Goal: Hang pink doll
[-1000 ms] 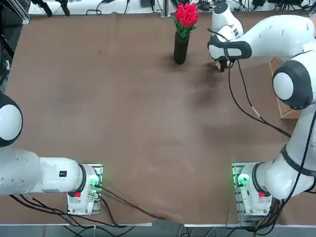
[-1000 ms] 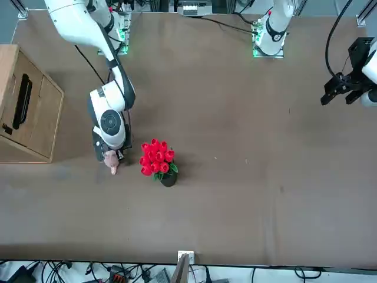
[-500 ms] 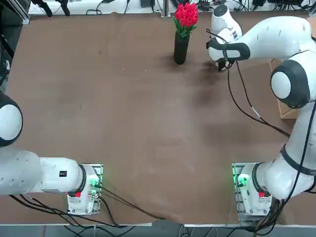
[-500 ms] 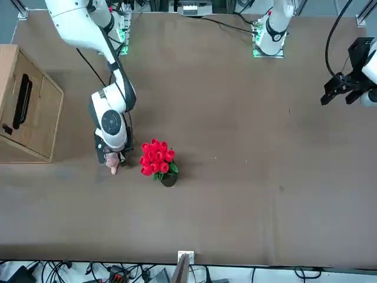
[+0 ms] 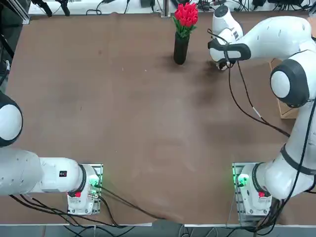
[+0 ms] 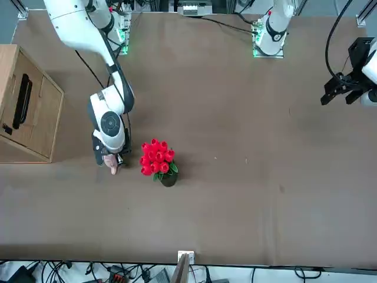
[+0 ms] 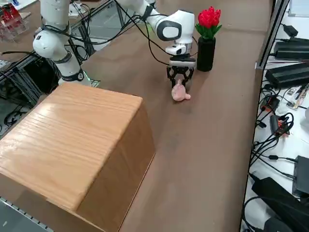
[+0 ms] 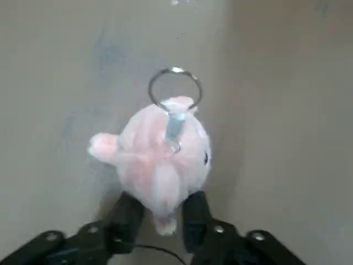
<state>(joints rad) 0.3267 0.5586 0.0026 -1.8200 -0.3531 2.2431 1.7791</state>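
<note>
Brown table (image 5: 123, 113). Wooden cabinet (image 6: 35, 112): handle (image 6: 23, 100) only in front view. Right gripper (image 8: 162, 203) spread, tips flanking pink doll (image 8: 165, 157) above table; contact unclear. Top view hides doll; wrist view alone shows ring (image 8: 199, 88).

No legible txt, nos., labels, brands or signs on anything in view.

Pink doll (image 8: 162, 160): small, round, pale pink plush with stubby limbs, one dark eye visible, and a metal ring attached by a short pale tab. It lay on its side on the brown worktop (image 7: 212, 125), near the black vase, its lower part between the jaws (image 8: 161, 221).
</note>
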